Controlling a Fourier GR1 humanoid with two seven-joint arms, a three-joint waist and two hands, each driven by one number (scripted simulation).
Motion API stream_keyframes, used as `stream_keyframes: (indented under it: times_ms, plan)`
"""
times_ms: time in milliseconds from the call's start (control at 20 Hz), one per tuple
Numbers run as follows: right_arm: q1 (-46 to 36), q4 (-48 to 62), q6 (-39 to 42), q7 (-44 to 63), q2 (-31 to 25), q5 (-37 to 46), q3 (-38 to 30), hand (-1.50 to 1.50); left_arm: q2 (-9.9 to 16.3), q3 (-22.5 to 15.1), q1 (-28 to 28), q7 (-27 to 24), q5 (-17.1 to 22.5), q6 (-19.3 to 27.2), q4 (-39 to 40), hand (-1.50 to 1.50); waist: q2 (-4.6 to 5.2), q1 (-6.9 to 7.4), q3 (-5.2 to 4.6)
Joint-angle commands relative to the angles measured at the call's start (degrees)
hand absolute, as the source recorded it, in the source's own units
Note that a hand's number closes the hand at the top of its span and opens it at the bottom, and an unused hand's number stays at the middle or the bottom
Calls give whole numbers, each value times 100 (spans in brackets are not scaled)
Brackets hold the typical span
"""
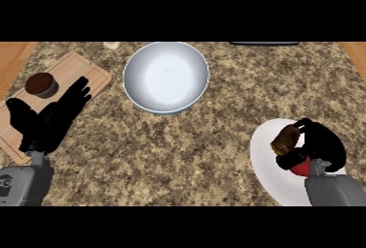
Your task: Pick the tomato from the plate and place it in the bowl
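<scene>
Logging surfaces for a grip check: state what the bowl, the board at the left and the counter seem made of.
Bowl: probably glazed ceramic or enamel; smooth, pale grey-white, soft sheen.
Board: looks like wood; light tan with faint grain lines.
Counter: seemingly granite-like stone; brown-and-cream speckle.

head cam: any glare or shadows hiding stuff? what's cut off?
Head view: soft sheen inside the bowl, no harsh glare; shadows faint. Right robot hand hides most of the red tomato over the white plate, which the lower band crops. Left robot hand rests open over the cutting board.
</scene>
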Motion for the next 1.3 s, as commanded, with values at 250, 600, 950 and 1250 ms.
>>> stream_keyframes:
  times_ms: [250,600,950,1250]
  plan:
    - [113,-944,811,-2145,-599,-347,1150,150,-51,-68,367,190,-28,44,-461,0,-20,9,28]
    - [99,-3029,1950,-1586,-811,-880,848,150,-43,58,175,280,-50,53,-449,0,-15,-48,24]
    - [-892,-4442,3588,-255,-800,-1636,349,150,-54,152,-256,229,-79,-31,57,0,0,-63,19]
    - [-2720,-4134,4271,1212,36,-1928,674,150,-1,232,20,-195,-101,-267,187,0,-1,19,7]
